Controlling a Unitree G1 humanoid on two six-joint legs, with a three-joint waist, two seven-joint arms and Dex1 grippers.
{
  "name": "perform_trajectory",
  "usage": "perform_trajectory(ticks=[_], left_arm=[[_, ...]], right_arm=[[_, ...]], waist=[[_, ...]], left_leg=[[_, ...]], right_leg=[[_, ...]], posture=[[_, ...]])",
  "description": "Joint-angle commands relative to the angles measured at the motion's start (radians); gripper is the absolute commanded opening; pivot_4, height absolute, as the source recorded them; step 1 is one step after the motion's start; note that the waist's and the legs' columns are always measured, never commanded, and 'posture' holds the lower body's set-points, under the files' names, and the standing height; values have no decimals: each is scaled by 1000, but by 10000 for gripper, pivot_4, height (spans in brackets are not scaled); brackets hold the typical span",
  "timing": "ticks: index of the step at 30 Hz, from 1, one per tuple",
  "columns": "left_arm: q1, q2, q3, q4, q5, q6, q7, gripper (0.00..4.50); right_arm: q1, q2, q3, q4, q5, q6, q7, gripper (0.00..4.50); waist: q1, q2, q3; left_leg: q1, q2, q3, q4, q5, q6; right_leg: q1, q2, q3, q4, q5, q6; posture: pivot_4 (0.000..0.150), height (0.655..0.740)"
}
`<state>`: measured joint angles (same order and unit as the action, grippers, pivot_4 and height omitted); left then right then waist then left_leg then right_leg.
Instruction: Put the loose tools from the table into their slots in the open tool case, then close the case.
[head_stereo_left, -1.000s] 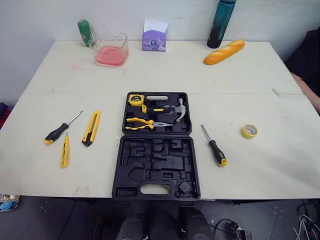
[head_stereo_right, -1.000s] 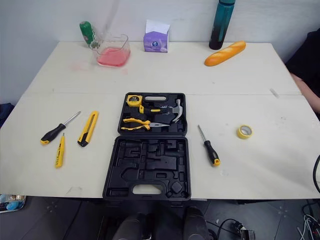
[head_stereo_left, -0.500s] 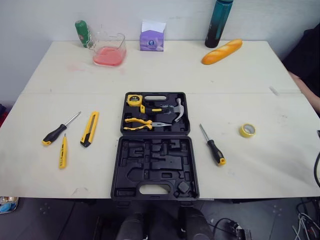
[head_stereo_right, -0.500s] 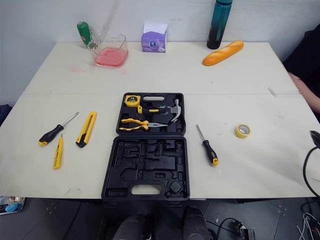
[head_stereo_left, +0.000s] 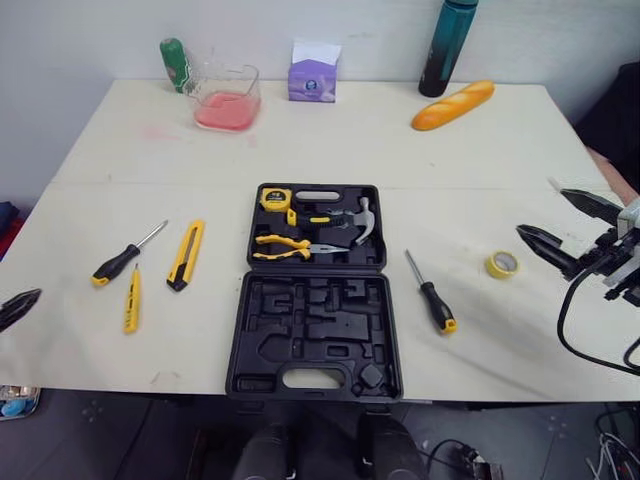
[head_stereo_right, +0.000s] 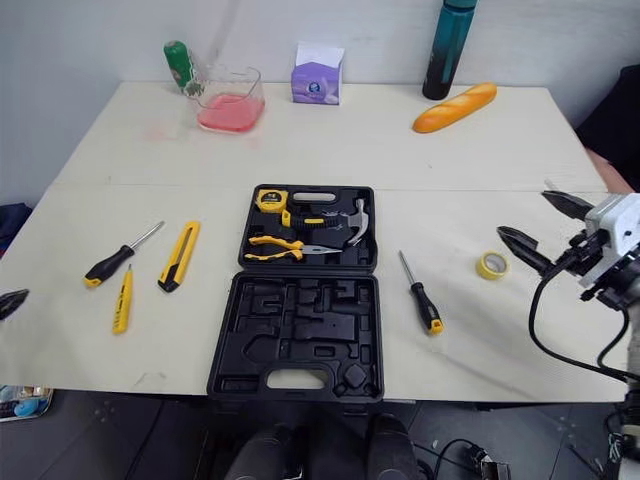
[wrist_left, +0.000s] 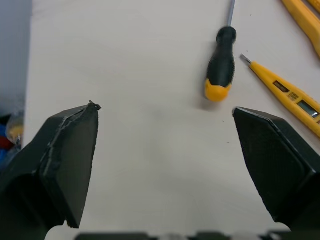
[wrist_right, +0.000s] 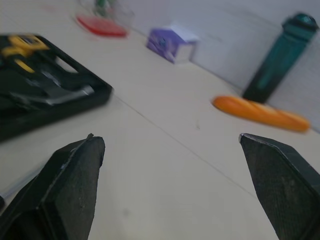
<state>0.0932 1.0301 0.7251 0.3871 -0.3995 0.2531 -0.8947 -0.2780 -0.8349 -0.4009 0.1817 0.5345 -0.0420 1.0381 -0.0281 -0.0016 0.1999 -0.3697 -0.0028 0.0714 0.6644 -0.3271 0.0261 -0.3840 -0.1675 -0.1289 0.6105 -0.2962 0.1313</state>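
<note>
Hovering with right gripper (head_stereo_left: 545, 212) splayed and unladen beside tape roll (head_stereo_left: 501, 264); left gripper (wrist_left: 165, 109) likewise splayed near black-handled screwdriver (wrist_left: 222, 70) and tester pen (wrist_left: 285, 92). Lying open mid-table, tool case (head_stereo_left: 240, 330) holding tape measure (head_stereo_left: 273, 198), pliers (head_stereo_left: 280, 246), hammer (head_stereo_left: 360, 220); utility knife (head_stereo_left: 186, 255) and second screwdriver (head_stereo_left: 431, 294) loose alongside.

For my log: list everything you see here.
table: 1, cream
tool case: 1, black, open, centre
tape measure, pliers: 1 each, yellow, in case
hammer: 1, steel, in case
left screwdriver, right screwdriver: 1 each, black-yellow, flanking case
utility knife, tester pen: 1 each, yellow, left of case
tape roll: 1, yellow, right side
baguette: 1, orange, back right
bottle: 1, teal, back right
tissue box: 1, purple, back centre
container: 1, clear, pink inside, back left
green bottle: 1, back left
left gripper, right gripper: 1 each, black, open, table's sides
</note>
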Motion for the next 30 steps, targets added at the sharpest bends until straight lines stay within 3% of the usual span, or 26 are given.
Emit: perform_trajectory(ticks=[1, 6, 13, 23, 30], left_arm=[[29, 8, -7, -152, -27, 153, 25, 45000], [-2, 48, -91, -208, 0, 256, 12, 45000], [-174, 110, -289, -103, 103, 225, 4, 45000], [-476, 68, -482, 90, 163, 220, -18, 45000], [-574, 62, -539, 239, 212, 193, -17, 45000]], right_arm=[[-1, 9, 13, -108, 49, 19, 51, 44494], [-10, 33, 72, -200, 89, 58, 119, 44494], [-16, 90, 120, -284, 103, 86, 113, 44494], [16, 146, 145, -368, 94, 93, 89, 44494], [32, 149, 135, -374, 79, 79, 70, 44494]], waist=[[1, 0, 0], [4, 0, 0], [4, 0, 0], [2, -2, -1], [1, -3, -1]], left_leg=[[0, 0, 0, 0, 0, 0], [0, 0, 0, 1, 0, 0], [-1, -1, -1, 1, 0, 0], [-2, -1, 2, 1, 1, 1], [-2, -1, 8, 2, 1, 1]], right_leg=[[0, 0, 0, 0, 0, 0], [0, 0, 0, 0, 0, 0], [0, 1, 0, 0, 0, 0], [-3, 2, 0, 2, 0, 0], [-7, 2, 3, 6, 0, 0]], posture=[[1500, 7400], [1500, 7400], [1500, 7400], [1500, 7400], [1500, 7400]])
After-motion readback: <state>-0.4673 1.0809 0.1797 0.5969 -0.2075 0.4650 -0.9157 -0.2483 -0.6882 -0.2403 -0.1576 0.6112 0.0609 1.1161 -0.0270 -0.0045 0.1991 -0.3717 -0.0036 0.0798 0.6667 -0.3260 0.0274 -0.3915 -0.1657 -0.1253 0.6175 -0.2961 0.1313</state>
